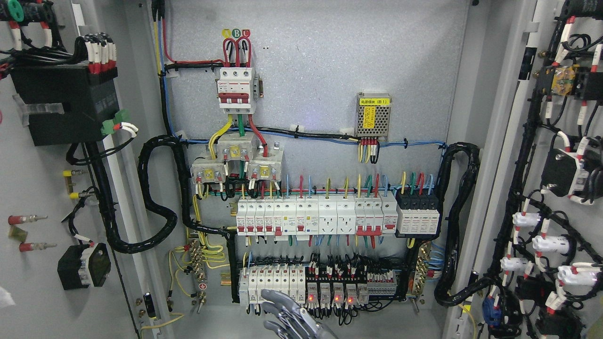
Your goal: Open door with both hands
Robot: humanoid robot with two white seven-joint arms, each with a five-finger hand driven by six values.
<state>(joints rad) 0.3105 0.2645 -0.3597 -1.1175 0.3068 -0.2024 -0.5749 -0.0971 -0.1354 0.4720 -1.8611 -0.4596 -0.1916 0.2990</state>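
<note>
Both cabinet doors already stand swung wide: left door (42, 197) at the frame's left edge, right door (556, 188) at its right, so opening looks finished. My hand (289, 318), bottom centre, fingers loosely spread, grips nothing; it belongs to my right arm

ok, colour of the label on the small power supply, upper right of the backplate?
Yellow with dark print, on the power supply; head view, the only one.

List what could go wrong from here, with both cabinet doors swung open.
1. The grey metal robot hand sits close to the bottom row of white breakers and relays with red lights; it may flip a switch.
2. Its fingers could snag the thin black wires beside them.
</note>
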